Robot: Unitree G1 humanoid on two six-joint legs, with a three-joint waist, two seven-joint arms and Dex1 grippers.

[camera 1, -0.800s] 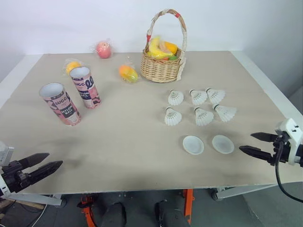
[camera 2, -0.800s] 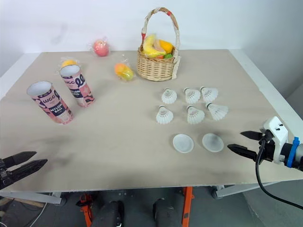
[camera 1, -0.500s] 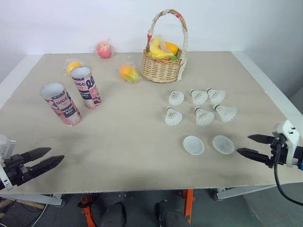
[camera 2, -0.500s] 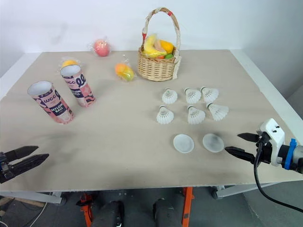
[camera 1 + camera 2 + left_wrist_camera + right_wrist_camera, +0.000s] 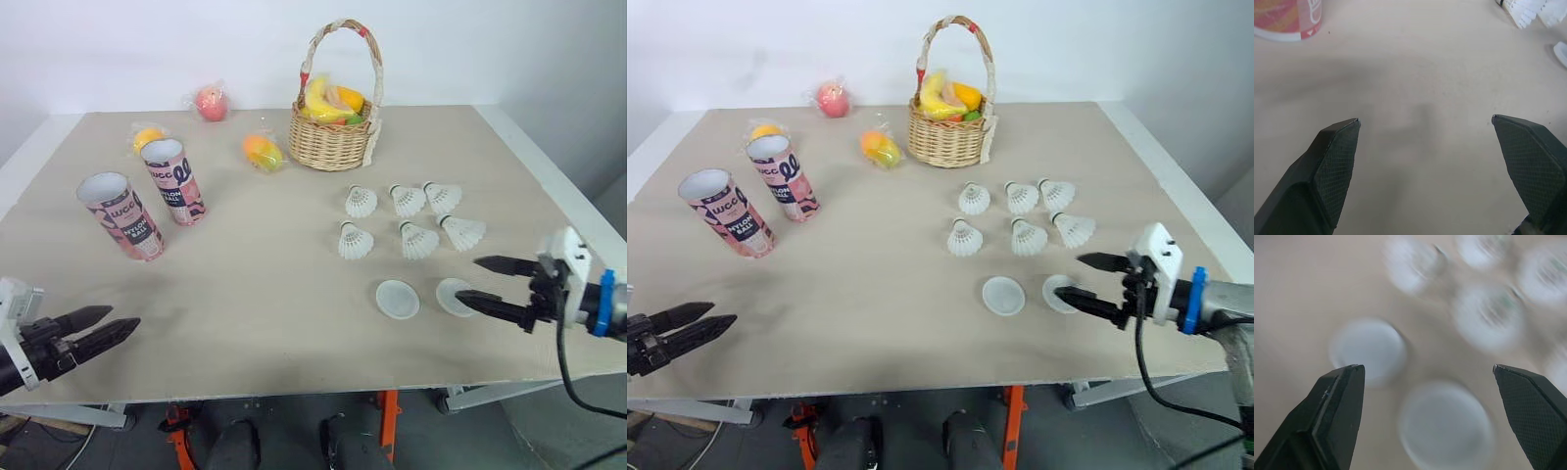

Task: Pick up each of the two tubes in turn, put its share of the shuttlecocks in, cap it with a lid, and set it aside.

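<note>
Two pink open-topped tubes, one (image 5: 122, 215) leaning and one (image 5: 172, 181) behind it, stand at the table's left. Several white shuttlecocks (image 5: 406, 217) lie in two rows right of centre. In front of them lie two white lids, one (image 5: 398, 299) in plain sight and one (image 5: 449, 290) partly behind my right gripper (image 5: 468, 279). That gripper is open and hovers just right of this lid; its wrist view shows both lids (image 5: 1369, 350) between and beyond its fingers. My left gripper (image 5: 123, 316) is open over bare table near the front left edge, well short of the tubes (image 5: 1286, 19).
A wicker basket (image 5: 336, 127) of fruit stands at the back centre. Wrapped fruits lie near it: an orange one (image 5: 263, 152), a red one (image 5: 211, 102) and another orange one (image 5: 147, 135) behind the tubes. The table's front edge runs just below both grippers.
My right gripper has moved left from near the table's right edge to beside the right lid. The left gripper has edged slightly forward onto the table.
</note>
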